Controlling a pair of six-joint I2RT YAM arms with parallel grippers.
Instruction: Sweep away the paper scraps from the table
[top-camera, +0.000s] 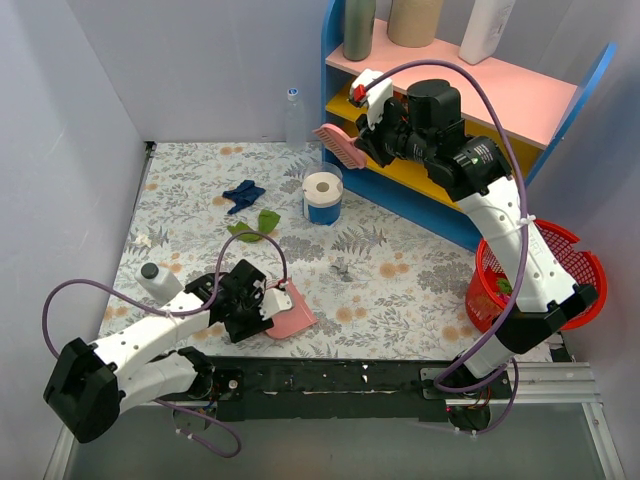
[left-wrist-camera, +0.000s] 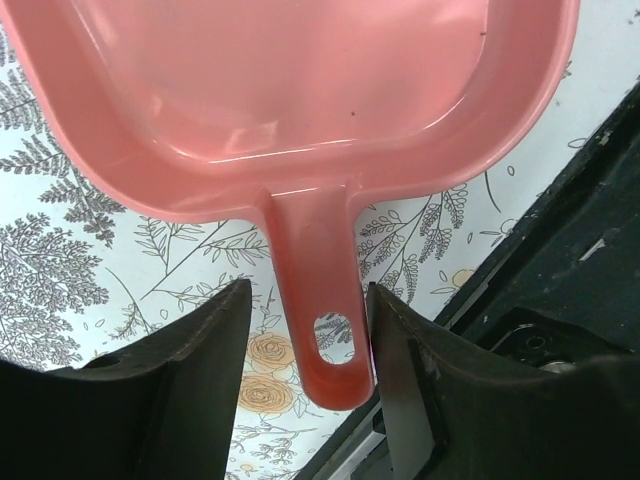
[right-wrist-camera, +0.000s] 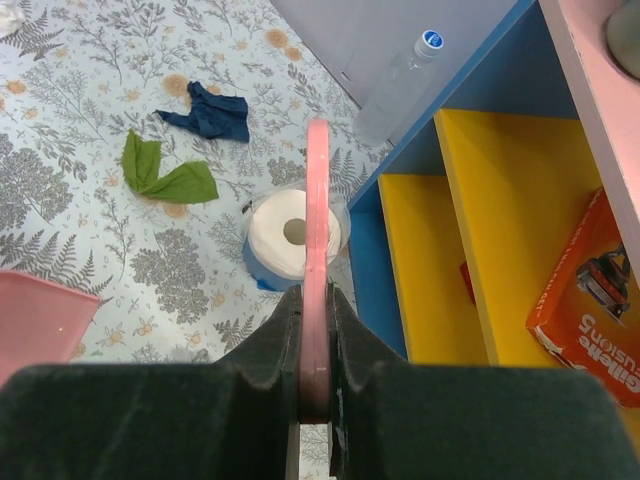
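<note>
The table (top-camera: 400, 250) has a white floral cloth. On it lie a dark blue paper scrap (top-camera: 243, 194), a green one (top-camera: 255, 225) and a small whitish one (top-camera: 143, 240). The blue scrap (right-wrist-camera: 212, 112) and the green scrap (right-wrist-camera: 165, 175) also show in the right wrist view. My right gripper (top-camera: 372, 140) (right-wrist-camera: 317, 290) is shut on a pink brush (top-camera: 340, 148) (right-wrist-camera: 318, 200), held high near the shelf above the paper roll. My left gripper (top-camera: 262, 305) (left-wrist-camera: 308, 290) is open, its jaws either side of the handle of a pink dustpan (top-camera: 293, 312) (left-wrist-camera: 300, 100) that rests on the table.
A white paper roll in a blue cup (top-camera: 322, 196) and a clear bottle (top-camera: 294, 115) stand at the back. A blue shelf with pink and yellow boards (top-camera: 480, 110) is at the right. A red basket (top-camera: 535, 270) sits at the right edge. A small white bottle (top-camera: 158, 282) stands beside my left arm.
</note>
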